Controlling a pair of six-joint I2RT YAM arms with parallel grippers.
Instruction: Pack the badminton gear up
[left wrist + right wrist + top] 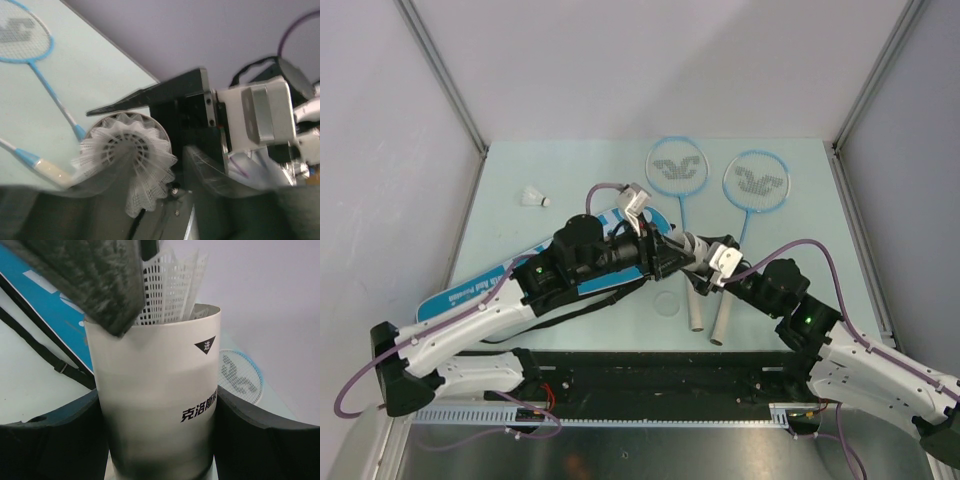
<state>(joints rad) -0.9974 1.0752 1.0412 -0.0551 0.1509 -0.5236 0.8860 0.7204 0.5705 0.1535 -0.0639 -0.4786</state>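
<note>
My right gripper (pixel 708 258) is shut on the long white tube (pixel 157 405), which it holds above the table with the mouth facing my left gripper (pixel 670 250). A white shuttlecock (pixel 127 150) sits in the tube's mouth with its mesh skirt (pixel 170 285) sticking out. My left gripper's fingers (pixel 85 280) open on either side of that skirt at the rim. Two light-blue rackets (pixel 675 165) (pixel 756 180) lie at the back, their white handles (pixel 693 312) toward me. A second shuttlecock (pixel 532 198) lies at the back left. The blue bag (pixel 470 290) lies under my left arm.
The bag's black strap (pixel 590 305) trails beside the left arm. A small clear round lid (pixel 668 303) lies left of the racket handles. Grey walls and metal posts (pixel 440 70) enclose the table. A black rail (pixel 650 375) runs along the near edge.
</note>
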